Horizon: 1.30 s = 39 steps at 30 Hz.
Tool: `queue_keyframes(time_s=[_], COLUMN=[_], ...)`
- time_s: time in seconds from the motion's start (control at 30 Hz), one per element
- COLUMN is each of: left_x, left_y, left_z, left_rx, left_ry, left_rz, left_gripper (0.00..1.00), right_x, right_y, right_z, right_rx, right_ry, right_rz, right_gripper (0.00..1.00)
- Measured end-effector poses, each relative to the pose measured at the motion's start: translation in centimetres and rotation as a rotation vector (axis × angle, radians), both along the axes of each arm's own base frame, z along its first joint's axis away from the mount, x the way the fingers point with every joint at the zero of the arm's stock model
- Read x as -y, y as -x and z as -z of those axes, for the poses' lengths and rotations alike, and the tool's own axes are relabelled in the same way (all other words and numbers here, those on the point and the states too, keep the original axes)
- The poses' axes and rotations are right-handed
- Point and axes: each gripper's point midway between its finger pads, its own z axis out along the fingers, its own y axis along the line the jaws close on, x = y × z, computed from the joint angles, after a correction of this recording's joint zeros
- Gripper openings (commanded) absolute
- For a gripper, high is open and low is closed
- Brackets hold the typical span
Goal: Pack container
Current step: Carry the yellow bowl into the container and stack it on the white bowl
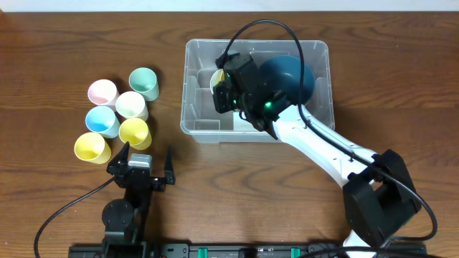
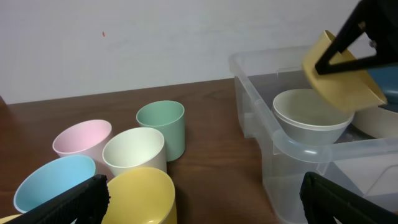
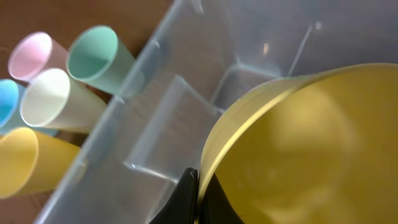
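- Fingers of your right gripper (image 3: 198, 194) were pinched together on the rim of a yellow plastic cup (image 3: 298, 149), which they held tilted.
- You had that cup over the large rectangular clear plastic container (image 1: 319, 107), at the 9 o'clock end of its interior.
- The container sat on the brown wooden table (image 1: 64, 43), toward 12 o'clock from the table's middle and at 3 o'clock from the loose cups.
- A white round bowl (image 2: 311, 118) rested inside the container, right under the held cup. You could not tell from these views whether the two touched.
- A dark blue round bowl (image 1: 294, 75) lay in the container too, at 3 o'clock from the held cup.
- Your left gripper (image 1: 148, 152) stood with its fingers wide apart, holding nothing, at 7 o'clock from the container.
- Six loose cups stood upright in a tight cluster outside the container:
  - a pink cup (image 1: 102, 92) at 11 o'clock of the cluster
  - a mint green cup (image 1: 144, 84) at 1 o'clock
  - a white cup (image 1: 132, 105) in the middle
  - a light blue cup (image 1: 102, 122) at 9 o'clock
  - a nearer yellow cup (image 1: 135, 132) just at 12 o'clock from your left gripper
  - an outer yellow cup (image 1: 92, 147) at 7 o'clock
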Motion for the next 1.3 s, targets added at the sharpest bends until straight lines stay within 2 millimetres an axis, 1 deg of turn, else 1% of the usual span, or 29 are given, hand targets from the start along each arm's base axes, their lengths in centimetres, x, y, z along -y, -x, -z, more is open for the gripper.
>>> queue_keyframes(time_s=[0.03, 0.07, 0.1, 0.17, 0.2, 0.23, 0.3, 0.4, 0.53, 0.57, 0.63, 0.73, 0.83, 0.93, 1.1, 1.3], left_x=[0.0, 0.0, 0.0, 0.0, 0.0, 0.0, 0.0, 0.0, 0.0, 0.0, 0.0, 0.0, 0.0, 0.0, 0.0, 0.0], left_y=[0.0, 0.0, 0.0, 0.0, 0.0, 0.0, 0.0, 0.0, 0.0, 0.0, 0.0, 0.0, 0.0, 0.0, 0.0, 0.0], left_z=[0.0, 0.0, 0.0, 0.0, 0.0, 0.0, 0.0, 0.0, 0.0, 0.0, 0.0, 0.0, 0.0, 0.0, 0.0, 0.0], left_rx=[0.000, 0.000, 0.000, 0.000, 0.000, 0.000, 0.000, 0.000, 0.000, 0.000, 0.000, 0.000, 0.000, 0.000, 0.000, 0.000], left_ry=[0.000, 0.000, 0.000, 0.000, 0.000, 0.000, 0.000, 0.000, 0.000, 0.000, 0.000, 0.000, 0.000, 0.000, 0.000, 0.000], left_rz=[0.000, 0.000, 0.000, 0.000, 0.000, 0.000, 0.000, 0.000, 0.000, 0.000, 0.000, 0.000, 0.000, 0.000, 0.000, 0.000], left_gripper=[0.98, 0.98, 0.98, 0.98, 0.98, 0.98, 0.98, 0.98, 0.98, 0.98, 0.98, 0.98, 0.98, 0.98, 0.98, 0.98], right_x=[-0.1, -0.2, -0.2, -0.3, -0.3, -0.4, -0.3, -0.3, -0.3, -0.3, -0.4, -0.5, -0.5, -0.6, -0.6, -0.6], right_y=[-0.1, -0.2, -0.3, -0.5, -0.6, -0.7, -0.9, -0.9, -0.9, -0.9, -0.8, -0.6, -0.6, -0.6, -0.6, -0.7], right_z=[-0.2, -0.3, -0.4, -0.5, -0.4, -0.3, 0.1, 0.6, 1.1, 1.2, 1.2, 1.3, 1.4, 1.5, 1.8, 4.0], right_rx=[0.008, 0.014, 0.019, 0.026, 0.029, 0.030, 0.029, 0.021, 0.013, 0.012, 0.012, 0.002, 0.001, -0.001, -0.005, -0.038], right_ry=[-0.006, -0.011, -0.016, -0.020, -0.021, -0.021, -0.013, -0.005, 0.001, 0.001, 0.002, 0.000, 0.002, 0.002, 0.005, 0.031], right_rz=[0.000, 0.000, 0.002, 0.006, 0.010, 0.011, 0.014, 0.017, 0.017, 0.015, 0.005, -0.002, -0.007, -0.008, -0.007, -0.006], right_gripper=[0.02, 0.07, 0.19, 0.51, 0.59, 0.63, 0.65, 0.65, 0.61, 0.57, 0.43, 0.27, 0.18, 0.13, 0.11, 0.11])
